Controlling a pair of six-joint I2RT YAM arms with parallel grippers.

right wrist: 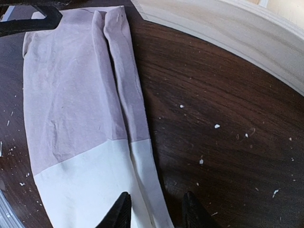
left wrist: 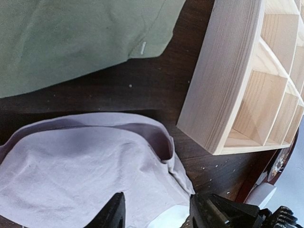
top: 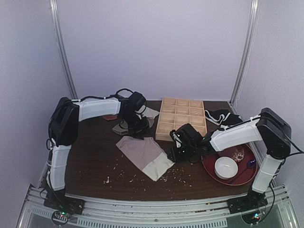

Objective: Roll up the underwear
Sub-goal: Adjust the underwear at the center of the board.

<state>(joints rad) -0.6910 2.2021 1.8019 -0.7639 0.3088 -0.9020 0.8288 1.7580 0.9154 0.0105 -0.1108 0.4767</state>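
The underwear [top: 145, 154] lies flat on the dark table, mauve-pink with a wide white waistband [right wrist: 90, 190] at its near end. Its right side is folded over lengthwise into a narrow strip [right wrist: 124, 80]. My left gripper [top: 137, 131] hovers over the far edge of the underwear [left wrist: 71, 175]. It [left wrist: 156, 213] is open and the cloth lies loose below the fingers. My right gripper [top: 178, 152] is at the waistband's right edge. It [right wrist: 156, 211] is open, one finger [right wrist: 121, 211] over the white band, the other over bare table.
A wooden compartment tray [top: 183, 118] stands just beyond both grippers, also close in the left wrist view [left wrist: 228, 80] and the right wrist view [right wrist: 237, 28]. An olive-green cloth [left wrist: 71, 38] lies behind the underwear. A red plate [top: 247, 178] holding a white bowl [top: 226, 167] sits at right. Crumbs dot the table.
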